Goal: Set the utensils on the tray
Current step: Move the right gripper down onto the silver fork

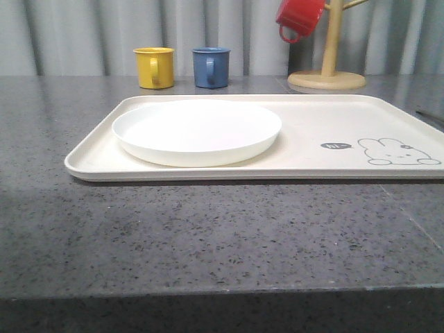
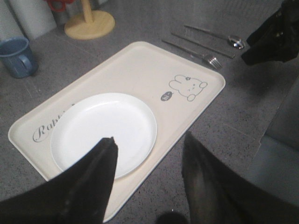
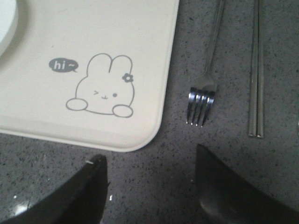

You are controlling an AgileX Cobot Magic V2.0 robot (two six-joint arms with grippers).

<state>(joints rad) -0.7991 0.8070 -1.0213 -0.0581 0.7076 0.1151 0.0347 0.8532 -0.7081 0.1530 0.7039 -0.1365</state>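
tray: the cream rectangular tray (image 1: 312,139) is lying flat on the speckled grey countertop (image 1: 208,236); the left wrist view is showing grey "rabbit" script at one short end, and the right wrist view is showing the line-drawn rabbit face (image 3: 103,88) with a small "hi~" bubble at the other end
plate: the round white plate (image 1: 198,130) is sitting on the tray, at the script end
fork: the silver four-tined fork (image 3: 204,88) is lying on the countertop just beside the tray's rabbit corner, apart from the rim; the front view is not making it out
chopsticks: the pair of flat metal chopsticks (image 3: 256,70) is lying side by side, just beyond the fork and parallel to it
spoon: the oval-bowled spoon (image 2: 219,37) is lying outermost in the row, as the left wrist view is showing
left gripper: the left gripper (image 2: 148,175) is hovering over the tray's near edge with fingers spread apart, holding nothing
right gripper: the right gripper (image 3: 149,186) is hanging above the bare countertop near the fork tines, fingers parted and gripping nothing
background: a yellow mug (image 1: 154,67) and a blue mug (image 1: 211,66) are standing behind the tray, and a red mug (image 1: 300,19) is hanging on a wooden mug tree (image 1: 327,69)
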